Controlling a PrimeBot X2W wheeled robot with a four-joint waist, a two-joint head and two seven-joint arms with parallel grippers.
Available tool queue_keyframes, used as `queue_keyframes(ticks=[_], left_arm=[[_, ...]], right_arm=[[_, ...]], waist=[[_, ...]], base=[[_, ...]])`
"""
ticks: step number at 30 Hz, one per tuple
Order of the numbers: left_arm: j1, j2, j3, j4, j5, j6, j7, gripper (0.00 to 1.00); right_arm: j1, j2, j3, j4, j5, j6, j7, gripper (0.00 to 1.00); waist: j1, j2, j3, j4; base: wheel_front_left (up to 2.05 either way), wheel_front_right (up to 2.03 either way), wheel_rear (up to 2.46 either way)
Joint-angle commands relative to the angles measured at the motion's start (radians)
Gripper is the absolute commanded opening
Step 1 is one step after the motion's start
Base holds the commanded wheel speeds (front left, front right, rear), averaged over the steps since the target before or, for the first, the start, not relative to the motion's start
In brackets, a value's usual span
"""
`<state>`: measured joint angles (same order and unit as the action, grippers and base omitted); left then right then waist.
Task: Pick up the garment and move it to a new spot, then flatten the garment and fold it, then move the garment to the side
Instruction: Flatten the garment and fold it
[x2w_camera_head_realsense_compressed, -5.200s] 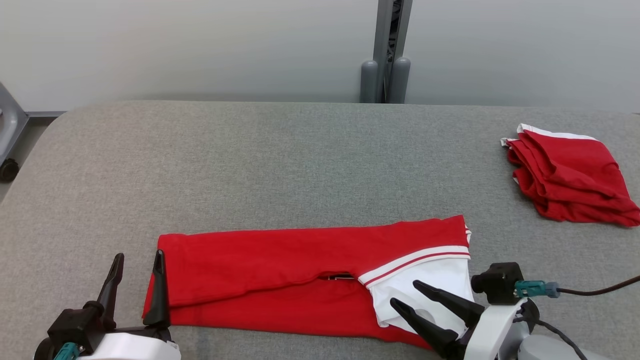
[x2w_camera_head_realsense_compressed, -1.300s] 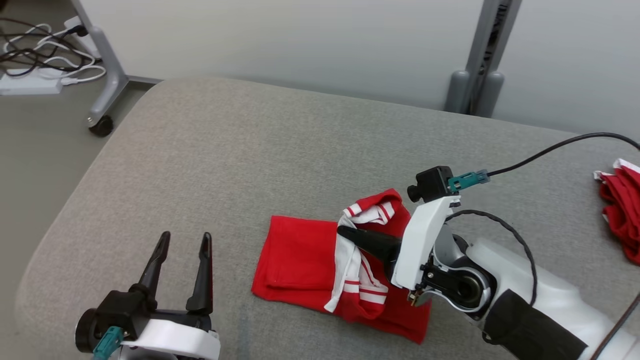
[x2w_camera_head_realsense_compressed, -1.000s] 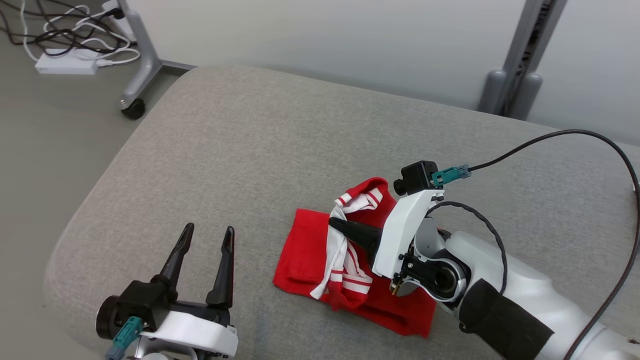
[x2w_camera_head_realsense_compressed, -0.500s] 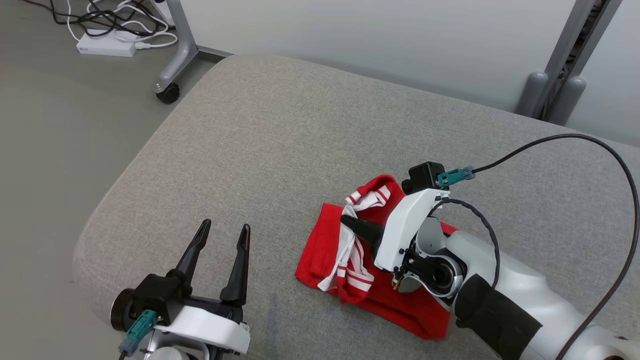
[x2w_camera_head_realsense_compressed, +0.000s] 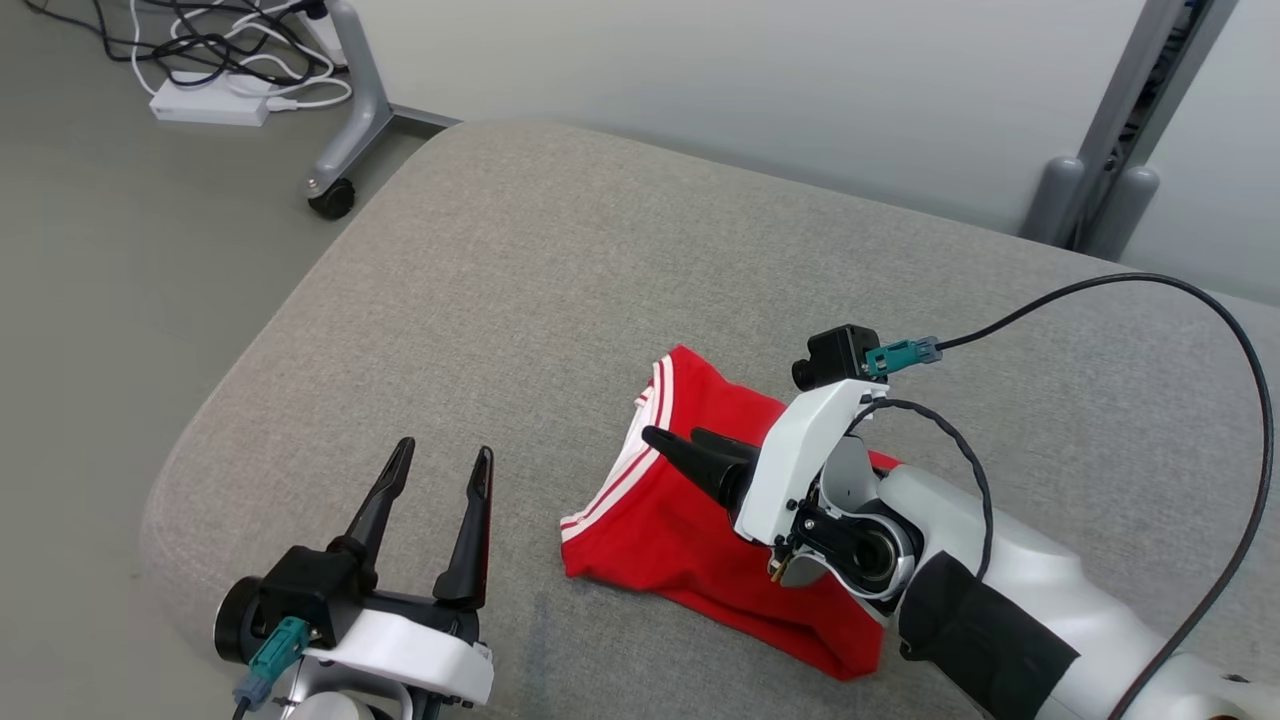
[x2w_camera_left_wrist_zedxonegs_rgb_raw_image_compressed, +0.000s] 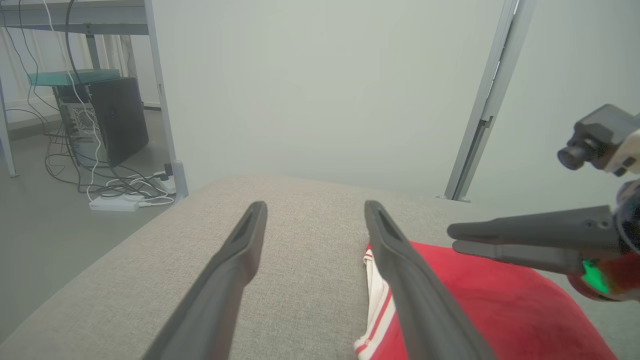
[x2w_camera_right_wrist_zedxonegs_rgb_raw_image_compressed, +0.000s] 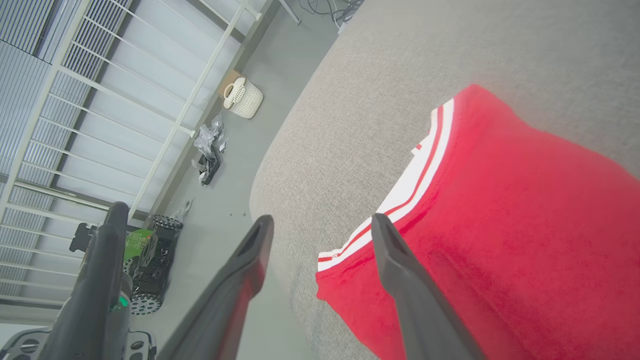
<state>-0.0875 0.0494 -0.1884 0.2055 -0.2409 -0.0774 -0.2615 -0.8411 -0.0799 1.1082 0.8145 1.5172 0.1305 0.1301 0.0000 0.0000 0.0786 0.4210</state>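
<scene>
From the head view, the red garment (x2w_camera_head_realsense_compressed: 660, 520) lies folded into a compact wad on the grey padded bench (x2w_camera_head_realsense_compressed: 600, 250), towards its near side, with a white-striped hem along its left edge. It looks like light, limp knit that will sag and spill open if lifted by one layer, so I'd pinch through the whole stack at a folded edge rather than the loose hem. The right pincer (x2w_camera_head_realsense_compressed: 672, 437) sits over the middle of the cloth with its fingers wide apart and nothing between them. The left pincer (x2w_camera_head_realsense_compressed: 444, 450) hangs wide open and empty just left of the garment, over bare bench. In the left wrist view, its own two fingers (x2w_camera_left_wrist_zedxonegs_rgb_raw_image_compressed: 250, 235) frame plain upholstery, with the striped hem showing between them, against the right one. The right pincer (x2w_camera_left_wrist_zedxonegs_rgb_raw_image_compressed: 454, 238) reaches in above the red cloth (x2w_camera_left_wrist_zedxonegs_rgb_raw_image_compressed: 475, 300), without touching it. In the right wrist view, the right pincer (x2w_camera_right_wrist_zedxonegs_rgb_raw_image_compressed: 320, 220) is spread open and clamps nothing, one finger over the garment (x2w_camera_right_wrist_zedxonegs_rgb_raw_image_compressed: 500, 225) and the other past its hem.
</scene>
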Motion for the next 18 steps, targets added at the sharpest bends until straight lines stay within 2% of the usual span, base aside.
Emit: queue_keyframes(ticks=[1, 5, 10, 14, 18], left_arm=[[0.002, 0.003, 0.007, -0.003, 0.006, 0.0, -0.003, 1.0], [0.013, 0.003, 0.019, -0.009, 0.015, -0.006, -0.003, 1.0], [0.019, 0.004, 0.034, -0.018, 0.027, -0.009, -0.003, 1.0], [0.031, 0.003, 0.049, -0.026, 0.038, -0.013, -0.003, 1.0], [0.04, 0.004, 0.064, -0.036, 0.048, -0.015, -0.003, 1.0]], right_arm=[[0.009, -0.011, -0.002, -0.012, 0.01, 0.0, -0.008, 1.0], [0.021, -0.049, -0.013, -0.098, 0.002, 0.0, -0.057, 1.0], [0.021, -0.135, 0.025, -0.182, -0.103, 0.0, -0.198, 1.0], [0.024, -0.196, 0.062, -0.183, -0.179, 0.0, -0.301, 1.0], [0.04, -0.235, 0.083, -0.149, -0.203, 0.0, -0.336, 1.0]], waist=[[0.0, 0.0, -0.006, -0.009], [0.0, 0.0, -0.016, -0.029], [0.0, 0.0, -0.024, -0.053], [0.0, 0.0, -0.032, -0.071], [0.0, 0.0, -0.038, -0.089]], base=[[0.0, 0.0, 0.0], [0.0, 0.0, 0.0], [0.0, 0.0, 0.0], [0.0, 0.0, 0.0], [0.0, 0.0, 0.0]])
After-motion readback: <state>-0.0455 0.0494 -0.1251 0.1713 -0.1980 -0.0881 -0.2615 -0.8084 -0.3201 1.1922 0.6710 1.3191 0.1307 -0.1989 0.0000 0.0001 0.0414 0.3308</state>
